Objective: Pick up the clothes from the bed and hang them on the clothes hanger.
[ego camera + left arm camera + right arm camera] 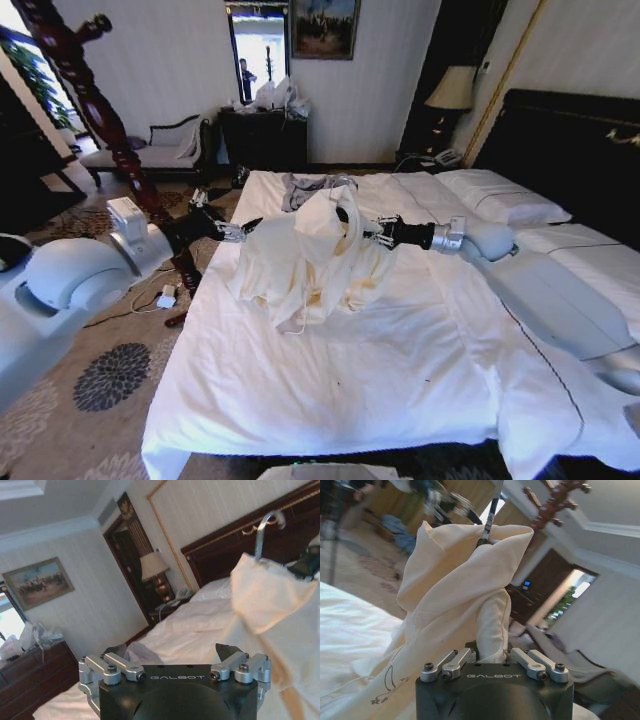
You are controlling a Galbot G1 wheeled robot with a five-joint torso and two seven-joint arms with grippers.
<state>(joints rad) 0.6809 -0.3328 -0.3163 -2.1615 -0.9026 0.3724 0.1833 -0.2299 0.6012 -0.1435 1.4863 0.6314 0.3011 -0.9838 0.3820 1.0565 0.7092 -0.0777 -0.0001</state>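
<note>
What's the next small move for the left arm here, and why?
Probably close the left gripper in on the shirt's near edge and grasp it. Its fingers are open and hold nothing, just short of the fabric. The right gripper is shut on the shirt, which drapes over the hanger with one side bunched and sagging onto the bed, so that side likely needs pulling straight.

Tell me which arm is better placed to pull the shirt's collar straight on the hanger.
Probably the left. The right gripper is shut on the cream shirt, holding it up, while the left gripper is open beside it, free to tug.
</note>
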